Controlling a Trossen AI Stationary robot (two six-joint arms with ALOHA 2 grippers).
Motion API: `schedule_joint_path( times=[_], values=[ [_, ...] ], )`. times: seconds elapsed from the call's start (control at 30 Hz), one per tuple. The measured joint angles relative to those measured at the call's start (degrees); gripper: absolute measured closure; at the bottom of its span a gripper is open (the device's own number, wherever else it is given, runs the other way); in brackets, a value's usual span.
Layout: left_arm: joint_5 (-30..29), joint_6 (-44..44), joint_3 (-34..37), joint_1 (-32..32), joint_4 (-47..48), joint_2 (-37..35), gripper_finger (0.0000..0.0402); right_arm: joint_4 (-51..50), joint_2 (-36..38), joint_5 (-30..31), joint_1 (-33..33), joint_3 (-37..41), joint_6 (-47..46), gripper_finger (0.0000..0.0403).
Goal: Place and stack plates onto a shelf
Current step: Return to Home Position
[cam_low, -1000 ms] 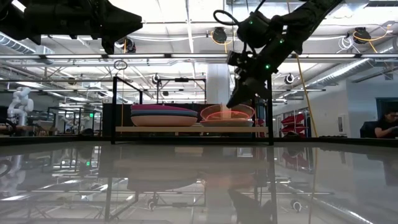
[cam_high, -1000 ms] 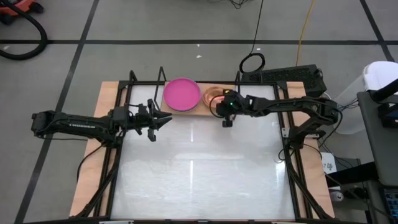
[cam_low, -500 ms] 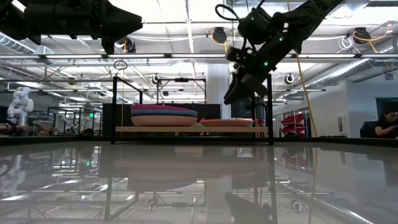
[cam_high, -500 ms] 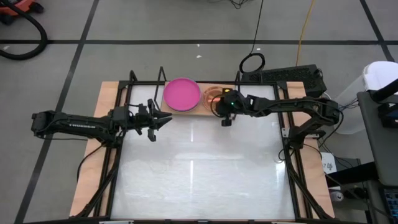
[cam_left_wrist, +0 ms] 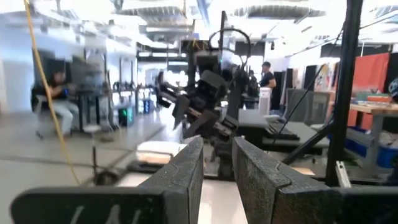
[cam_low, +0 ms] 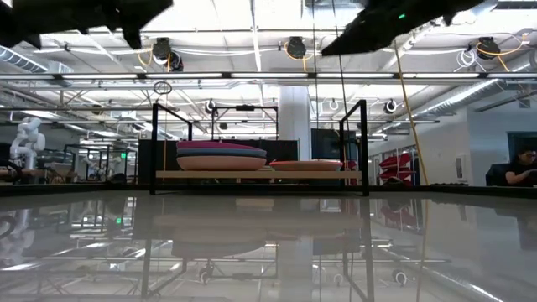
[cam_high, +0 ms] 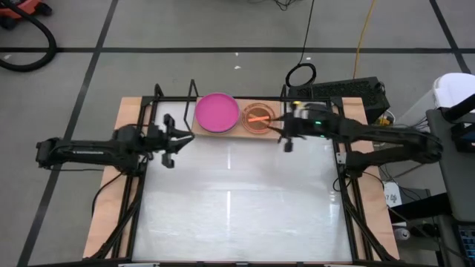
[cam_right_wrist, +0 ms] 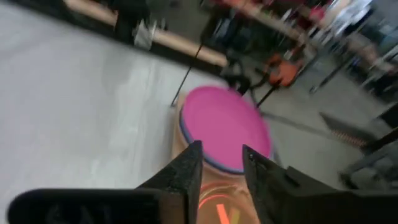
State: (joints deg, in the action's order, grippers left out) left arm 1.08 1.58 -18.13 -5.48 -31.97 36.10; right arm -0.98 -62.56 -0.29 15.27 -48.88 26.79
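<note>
The shelf stands along the table's far edge. On its light-wood board rests a stack of plates with a magenta one on top. Beside it, toward the right, an orange translucent plate lies flat on another plate on the board. My right gripper hangs open just right of the orange plate, high above the table, holding nothing. My left gripper hovers open left of the shelf's front, also holding nothing.
Black frame uprights rise at the shelf's ends. A dark frame borders the white tabletop on both sides. People sit in the room beyond the table.
My right gripper has let go of the orange plate, risen and drawn back toward the table's right edge. The plate, tilted a second ago, now lies flat on the other plate on the shelf. My left gripper has risen and pulled back a little toward the table's left edge.
</note>
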Motion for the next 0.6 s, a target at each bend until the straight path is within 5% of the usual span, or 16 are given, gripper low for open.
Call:
schedule_joint_path(
  times=[0.37, 0.6],
  values=[
    [-3.95, -3.89, -0.02, -3.78, 19.59, -24.32, 0.0309, 14.42, 29.92, -4.72, 0.09, 22.74, -4.21, 0.0384],
    [-4.24, -2.05, -0.02, -7.41, 30.63, -32.87, 0.0309, 16.62, 39.86, -7.33, 0.1, 29.33, -11.16, 0.04]
  ],
)
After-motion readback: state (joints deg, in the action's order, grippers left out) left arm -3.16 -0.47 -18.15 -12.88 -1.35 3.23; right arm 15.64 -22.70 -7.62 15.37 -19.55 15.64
